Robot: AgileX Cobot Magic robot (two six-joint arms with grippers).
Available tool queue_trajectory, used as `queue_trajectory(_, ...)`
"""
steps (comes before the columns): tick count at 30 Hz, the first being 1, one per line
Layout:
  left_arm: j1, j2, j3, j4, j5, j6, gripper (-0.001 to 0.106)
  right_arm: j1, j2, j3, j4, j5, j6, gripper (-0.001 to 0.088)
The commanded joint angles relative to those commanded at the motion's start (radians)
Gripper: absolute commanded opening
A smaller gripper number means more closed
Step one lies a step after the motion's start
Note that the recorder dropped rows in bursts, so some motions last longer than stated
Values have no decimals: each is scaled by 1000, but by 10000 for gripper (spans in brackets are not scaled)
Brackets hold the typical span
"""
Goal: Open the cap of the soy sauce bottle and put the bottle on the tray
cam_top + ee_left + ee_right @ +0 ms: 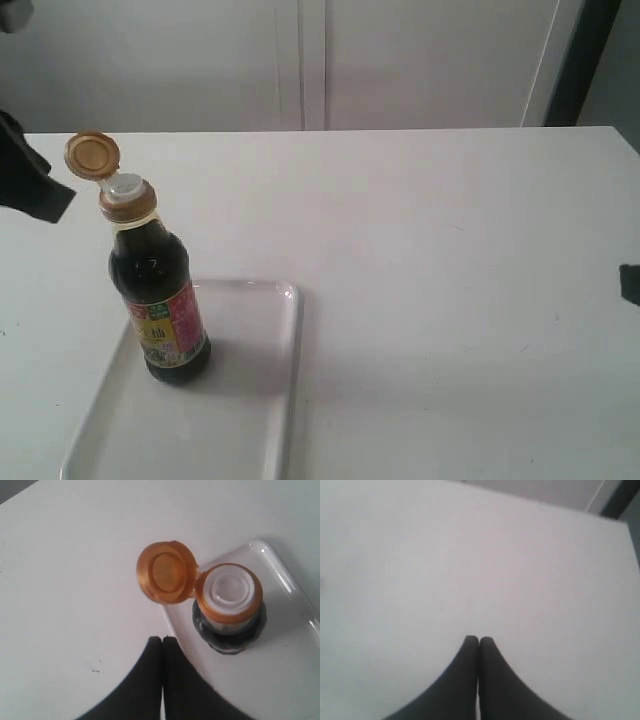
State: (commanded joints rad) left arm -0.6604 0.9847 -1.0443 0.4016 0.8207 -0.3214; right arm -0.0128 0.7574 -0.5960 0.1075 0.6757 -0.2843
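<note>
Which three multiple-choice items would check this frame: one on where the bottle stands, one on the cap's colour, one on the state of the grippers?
1. Where does the soy sauce bottle stand?
A. on the bare table beside the tray
B. upright on the tray
C. lying on its side on the tray

2. What colour is the cap?
A. golden brown
B. red
C. white

3. How are the left gripper and the right gripper?
A. both shut, holding nothing
B. left shut on the bottle
C. both wide open

Answers:
1 B, its base rests inside the tray's rim in the exterior view.
2 A, the flipped-back lid shows golden brown beside the white spout.
3 A, each wrist view shows fingertips pressed together with nothing between them.
</note>
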Motion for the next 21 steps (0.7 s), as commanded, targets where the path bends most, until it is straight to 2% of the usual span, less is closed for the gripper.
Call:
queue_trajectory(1, 0, -11, 18, 4, 0, -16, 0, 0, 0, -16, -81, 63, 57, 0)
queue_trajectory(4, 0, -38, 68, 5, -9, -55, 0, 0, -9, -45, -183, 178, 147, 0)
queue_trajectory(7, 0, -55, 110, 5, -34, -98, 0, 0, -28, -40, -235, 196, 163, 0)
queue_trajectory(10, 0, -75, 149, 27, -33, -152, 0, 0, -31, -21, -313, 223, 240, 0)
queue_trajectory(15, 0, -126, 219, 18, -58, -185, 0, 0, -84, 23, -277, 196, 266, 0)
queue_trajectory(21, 0, -250, 312, 23, -136, -203, 0, 0, -296, 85, -283, 87, 293, 0)
